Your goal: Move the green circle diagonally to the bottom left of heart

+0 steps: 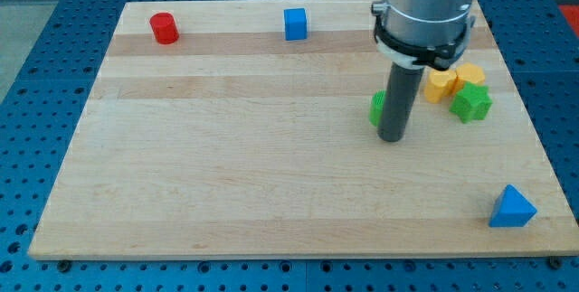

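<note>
My tip (pixel 392 136) rests on the wooden board (pixel 226 165) right of centre. The green circle (pixel 377 108) sits just behind and left of the rod, mostly hidden by it, and seems to touch it. The yellow heart (pixel 440 85) lies to the right of the rod, partly hidden by the arm's body. A second yellow block (pixel 469 77) sits beside the heart, and a green star (pixel 471 103) lies just below them.
A red cylinder (pixel 164 28) stands at the top left. A blue cube (pixel 295 23) stands at the top centre. A blue triangle (pixel 512 208) lies near the bottom right corner. The board's edges drop to a blue perforated table (pixel 36 102).
</note>
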